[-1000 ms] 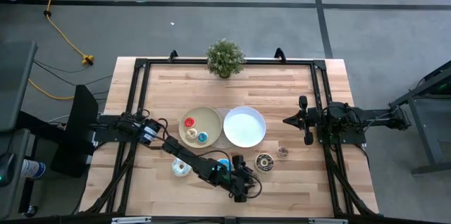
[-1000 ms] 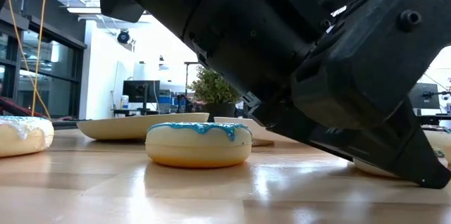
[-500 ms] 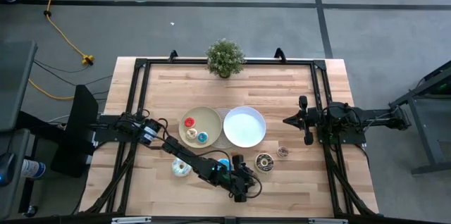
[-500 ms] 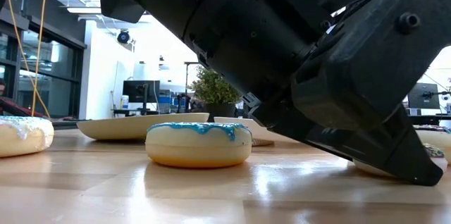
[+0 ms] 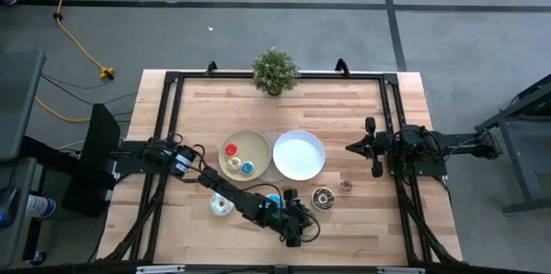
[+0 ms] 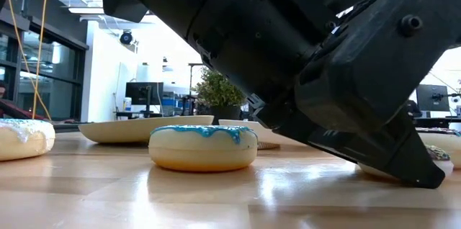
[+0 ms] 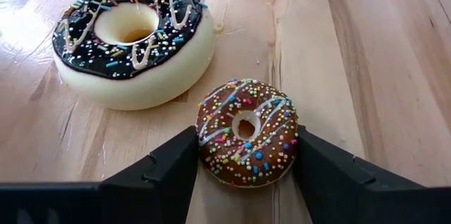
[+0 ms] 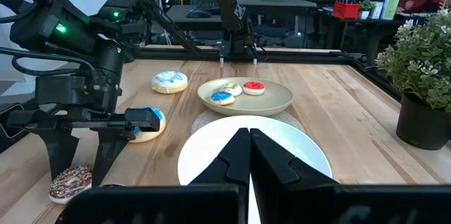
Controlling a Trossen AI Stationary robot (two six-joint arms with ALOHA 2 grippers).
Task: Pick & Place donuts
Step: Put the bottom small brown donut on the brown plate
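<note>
A small brown donut (image 7: 246,131) with coloured sprinkles lies flat on the table between the fingers of my left gripper (image 7: 245,138), low over the table's near middle (image 5: 300,229). Just beyond it lies a large dark-iced donut (image 7: 134,37), also seen from above (image 5: 324,197). A blue donut (image 6: 203,146) and a white sprinkled donut (image 5: 221,205) rest flat on the wood. A beige plate (image 5: 258,143) holds three small donuts. My right gripper (image 8: 248,155) is shut and waits at the table's right side (image 5: 351,146). My left gripper has the small brown donut's outer rim (image 7: 206,146) between its two fingers, one on each opposite side. The fingers (image 7: 169,168) come slanting down from the table's left. The donut lies flat on the table, iced side up.
A white plate (image 5: 299,164) stands beside the beige one on a round mat. Another small brown donut (image 5: 345,186) lies right of the dark one. A potted plant (image 5: 275,71) stands at the far edge. A black frame (image 5: 392,136) runs around the tabletop.
In the low view the left gripper's visible finger has slid a little along the table toward the blue donut's side, uncovering more of the donut behind it. The arm itself has kept its place.
</note>
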